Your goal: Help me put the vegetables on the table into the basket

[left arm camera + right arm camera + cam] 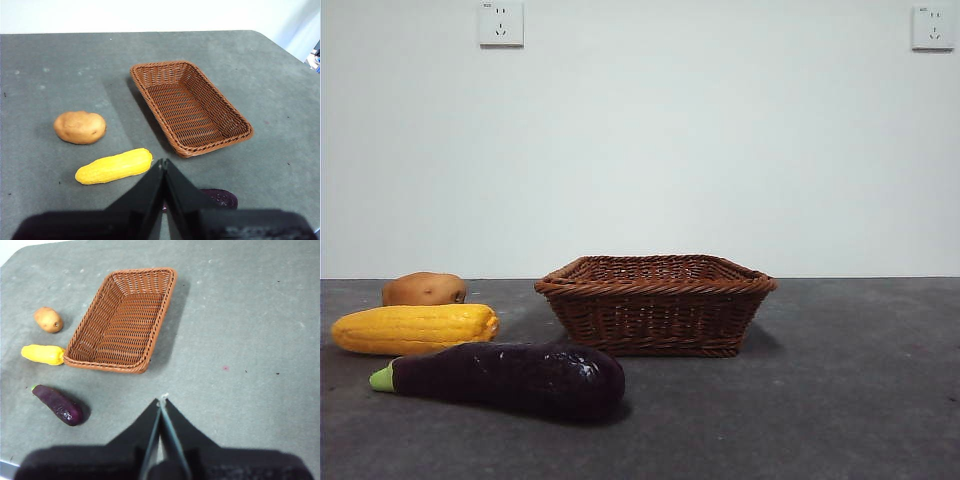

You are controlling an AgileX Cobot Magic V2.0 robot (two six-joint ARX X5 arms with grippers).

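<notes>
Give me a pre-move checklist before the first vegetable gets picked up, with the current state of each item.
1. Basket holds nothing, room for all three: ok.
2. Eggplant, corn and potato all lie on the table, outside the basket: ok.
3. Vegetables apart enough to grip one alone: ok in both wrist views.
4. Left tool open for a grasp: not ok, jaws shut.
5. Right tool open: not ok, jaws shut.
6. Eggplant visible to the left wrist camera: not ok, mostly hidden behind the tool.

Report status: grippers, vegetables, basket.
Left gripper and right gripper shut, holding nothing. Eggplant, corn, potato on table. Basket unobstructed.
</notes>
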